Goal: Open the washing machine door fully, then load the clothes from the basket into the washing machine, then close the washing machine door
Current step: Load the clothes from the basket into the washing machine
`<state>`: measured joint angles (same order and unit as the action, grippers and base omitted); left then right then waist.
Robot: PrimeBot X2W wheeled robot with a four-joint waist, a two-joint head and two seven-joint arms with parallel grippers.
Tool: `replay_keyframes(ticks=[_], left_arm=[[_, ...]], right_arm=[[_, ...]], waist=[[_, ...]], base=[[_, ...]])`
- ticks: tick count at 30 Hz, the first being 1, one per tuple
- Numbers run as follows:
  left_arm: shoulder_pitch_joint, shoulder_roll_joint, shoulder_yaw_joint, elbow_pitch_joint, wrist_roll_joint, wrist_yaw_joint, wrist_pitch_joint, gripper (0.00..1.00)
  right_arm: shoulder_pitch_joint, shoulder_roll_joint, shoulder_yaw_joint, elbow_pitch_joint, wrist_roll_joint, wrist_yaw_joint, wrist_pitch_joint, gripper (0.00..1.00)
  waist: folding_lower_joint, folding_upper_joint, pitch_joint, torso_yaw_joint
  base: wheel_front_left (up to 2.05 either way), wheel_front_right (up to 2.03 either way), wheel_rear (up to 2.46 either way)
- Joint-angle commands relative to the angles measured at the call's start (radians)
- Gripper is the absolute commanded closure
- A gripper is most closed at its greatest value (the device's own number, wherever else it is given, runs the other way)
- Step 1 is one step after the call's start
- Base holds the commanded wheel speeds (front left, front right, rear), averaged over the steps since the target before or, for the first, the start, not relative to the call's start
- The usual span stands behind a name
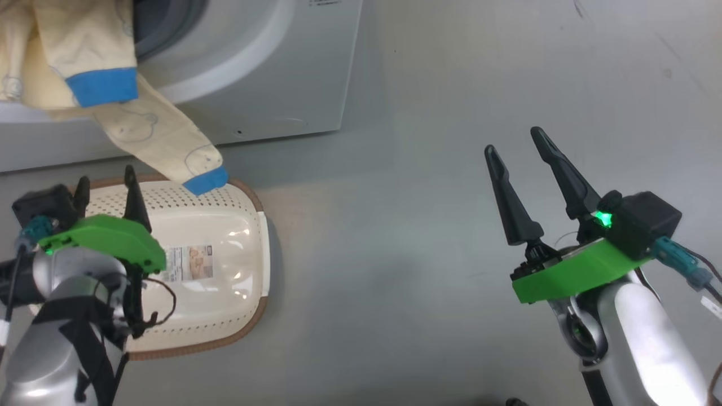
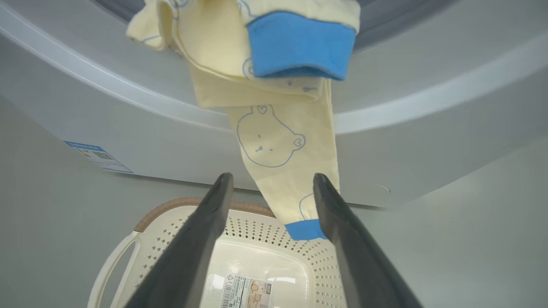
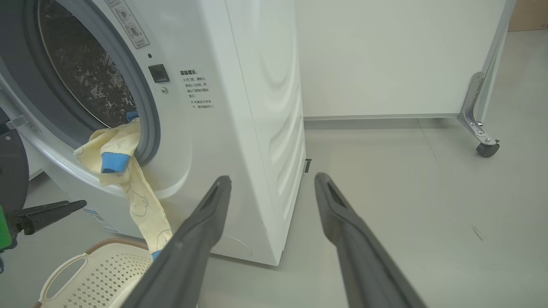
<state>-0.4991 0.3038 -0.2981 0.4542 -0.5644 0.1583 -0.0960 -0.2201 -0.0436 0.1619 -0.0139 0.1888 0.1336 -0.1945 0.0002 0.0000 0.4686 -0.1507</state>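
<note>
Legible text on washing machine [image 3: 239, 128]

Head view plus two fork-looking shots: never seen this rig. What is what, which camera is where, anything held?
It is a wheeled robot with two arms, each ending in a gripper of two long dark fingers.

The head view looks down from the robot's head. The left gripper hangs over the basket, and the right gripper is over bare floor. Both are open and hold nothing.

The other two shots come from cameras on the wrists, looking along each gripper's own fingers; that is the fork shape.

The left wrist view shows the clothes hanging out of the washing machine, one blue cuff dangling over the basket, which has just a label inside.

The right wrist view shows the open drum mouth, the clothes draped over its lip, and a white panel on casters behind.
</note>
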Motion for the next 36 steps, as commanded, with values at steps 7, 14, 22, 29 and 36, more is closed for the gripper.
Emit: replay_keyframes(ticks=[7,14,22,29,36], left_arm=[[-0.19,0.069,0.045,0.173,-0.039,-0.072,0.052,0.0],[-0.325,0.102,0.044,0.303,-0.031,-0.102,0.052,0.0],[-0.406,0.114,0.03,0.391,-0.015,-0.115,0.033,0.0],[-0.451,0.112,0.03,0.456,-0.018,-0.122,0.008,0.67],[-0.482,0.099,0.023,0.508,-0.024,-0.134,-0.011,1.0]], right_arm=[[-0.075,-0.007,0.055,0.01,0.042,-0.003,-0.04,0.0],[-0.108,-0.007,0.07,0.036,0.067,-0.003,-0.059,0.0],[-0.122,-0.007,0.074,0.052,0.077,-0.003,-0.066,0.0],[-0.124,-0.007,0.075,0.048,0.084,-0.003,-0.067,0.0],[-0.12,-0.007,0.067,0.036,0.081,-0.003,-0.067,0.0]], waist=[[-0.0002,0.0,0.114,-0.085],[-0.0002,0.0,0.173,-0.125],[-0.0002,0.0,0.194,-0.144],[-0.0002,0.0,0.199,-0.152],[-0.0002,0.0,0.202,-0.15]], base=[[0.0,0.0,0.0],[0.0,0.0,0.0],[0.0,0.0,0.0],[0.0,0.0,0.0],[0.0,0.0,0.0]])
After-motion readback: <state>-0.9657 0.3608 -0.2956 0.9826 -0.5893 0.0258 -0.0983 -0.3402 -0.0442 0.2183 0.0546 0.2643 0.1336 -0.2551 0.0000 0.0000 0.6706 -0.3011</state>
